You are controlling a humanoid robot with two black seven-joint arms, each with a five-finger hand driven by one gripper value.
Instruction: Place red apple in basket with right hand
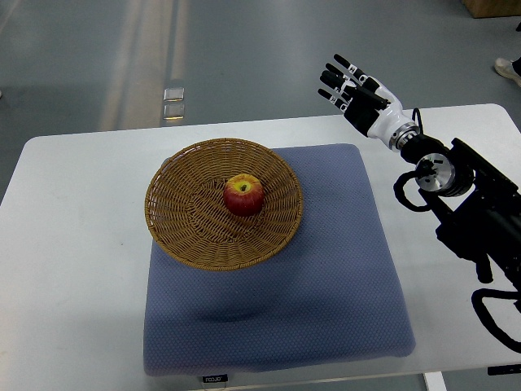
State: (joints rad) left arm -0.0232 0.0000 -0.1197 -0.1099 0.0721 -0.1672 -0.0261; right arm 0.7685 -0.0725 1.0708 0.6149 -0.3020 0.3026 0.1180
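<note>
A red apple (243, 195) with a yellow patch at its stem lies in the middle of a round wicker basket (181, 236). The basket rests on the upper left part of a blue-grey mat (326, 285). My right hand (352, 88) is raised beyond the table's far edge, up and to the right of the basket, well apart from it. Its fingers are spread and hold nothing. The right arm (464, 195) runs down along the right side of the picture. No left arm shows.
The mat lies on a white table (73, 244). Grey floor lies beyond the far edge, with a small clear box (173, 104) on it. A person's shoe (510, 69) shows at the top right edge.
</note>
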